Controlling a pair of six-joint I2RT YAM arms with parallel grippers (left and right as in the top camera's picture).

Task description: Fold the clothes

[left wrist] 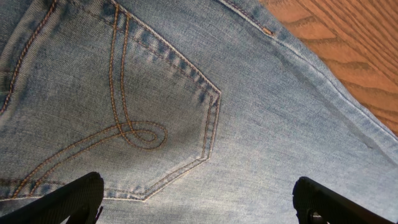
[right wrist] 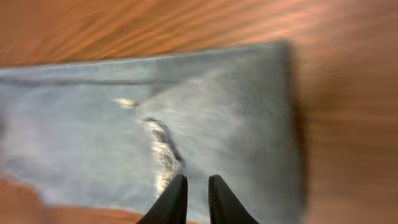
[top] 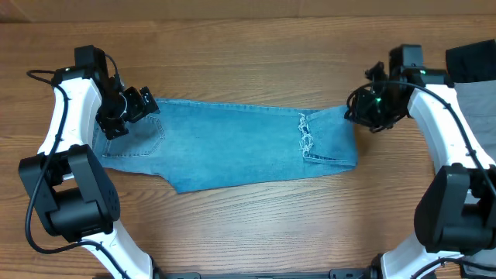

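Observation:
The light blue denim jeans (top: 232, 143) lie folded lengthwise across the table, with the waist and back pocket at the left and a frayed hem folded back near the right end. My left gripper (top: 128, 108) hovers over the back pocket (left wrist: 155, 112). Its fingers (left wrist: 199, 205) are wide open and empty. My right gripper (top: 361, 108) is at the jeans' right end. In the blurred right wrist view its fingers (right wrist: 198, 186) are nearly together above the denim (right wrist: 236, 112), near the hem, with nothing seen between them.
A black garment (top: 473, 58) and grey trousers (top: 479, 108) lie at the table's right edge, just beyond my right arm. Bare wooden tabletop (top: 256, 225) surrounds the jeans at the front and back.

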